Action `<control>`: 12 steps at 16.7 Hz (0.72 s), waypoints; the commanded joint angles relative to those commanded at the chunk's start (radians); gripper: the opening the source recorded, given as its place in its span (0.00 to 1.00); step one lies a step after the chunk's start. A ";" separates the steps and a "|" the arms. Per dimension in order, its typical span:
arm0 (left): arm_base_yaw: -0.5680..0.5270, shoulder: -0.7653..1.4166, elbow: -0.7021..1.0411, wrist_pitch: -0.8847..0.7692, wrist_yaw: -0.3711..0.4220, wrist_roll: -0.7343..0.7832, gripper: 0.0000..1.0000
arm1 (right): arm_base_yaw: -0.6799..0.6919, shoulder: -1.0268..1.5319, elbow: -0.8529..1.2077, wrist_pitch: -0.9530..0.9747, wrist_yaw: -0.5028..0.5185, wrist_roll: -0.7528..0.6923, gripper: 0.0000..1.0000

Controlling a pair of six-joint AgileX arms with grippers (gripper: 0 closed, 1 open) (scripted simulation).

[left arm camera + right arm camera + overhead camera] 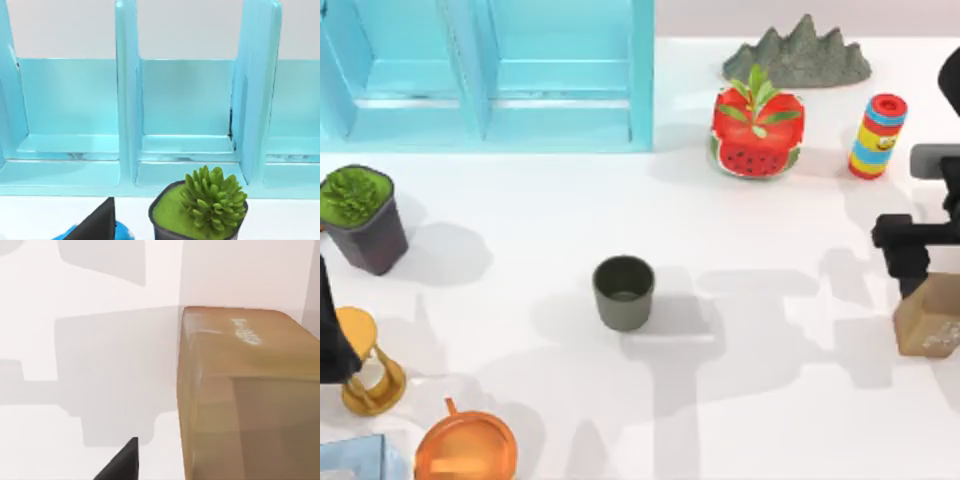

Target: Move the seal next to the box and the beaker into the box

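Note:
The beaker (pixel 623 292), a small dark grey-green cup, stands upright near the table's middle. The seal (pixel 928 320) is a tan block at the right edge; up close its whitish marks show on one face (pixel 245 390). My right gripper (pixel 910 262) hangs open just behind and above the seal, one dark fingertip (pixel 122 460) apart from the block's side. The box (pixel 485 75) is a light blue compartmented rack along the back left, its open bays (pixel 185 125) facing the table. My left gripper (pixel 328 330) is parked at the left edge.
A dark pot with a green plant (pixel 362 218) stands in front of the box. A golden hourglass (pixel 368 362) and an orange bell (pixel 466 448) sit front left. At back right are a watermelon ornament (pixel 757 135), a grey rock (pixel 798 55) and a striped cylinder (pixel 877 136).

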 joint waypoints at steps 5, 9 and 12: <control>0.000 0.000 0.000 0.000 0.000 0.000 1.00 | 0.000 0.000 0.000 0.000 0.000 0.000 1.00; 0.000 0.000 0.000 0.000 0.000 0.000 1.00 | 0.001 0.000 0.016 -0.016 0.000 0.000 1.00; 0.000 0.000 0.000 0.000 0.000 0.000 1.00 | -0.002 -0.004 0.113 -0.118 -0.001 0.002 1.00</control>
